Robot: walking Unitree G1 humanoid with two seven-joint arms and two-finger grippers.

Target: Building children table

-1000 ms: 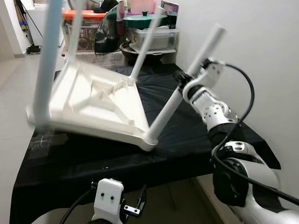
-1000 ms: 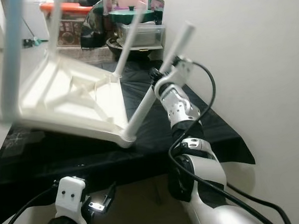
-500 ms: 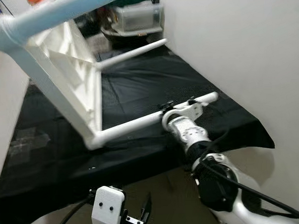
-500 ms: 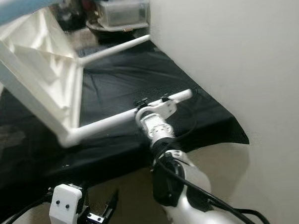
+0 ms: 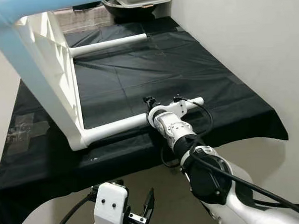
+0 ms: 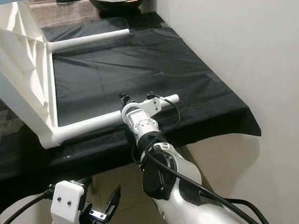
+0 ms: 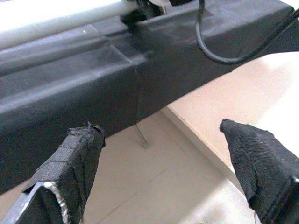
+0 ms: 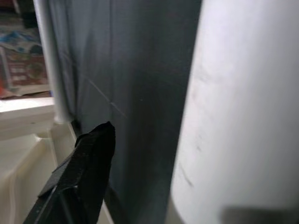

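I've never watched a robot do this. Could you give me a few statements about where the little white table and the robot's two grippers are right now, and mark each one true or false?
1. The white table lies tipped on its side on the black cloth. True.
2. The right gripper is at the lower table leg that lies along the cloth. True.
3. The left gripper is clamped on a table leg. False: it hangs open below the cloth's front edge, holding nothing.
4. The cloth is bright red. False: it is black.
5. A second white leg points toward the wall farther back. True.
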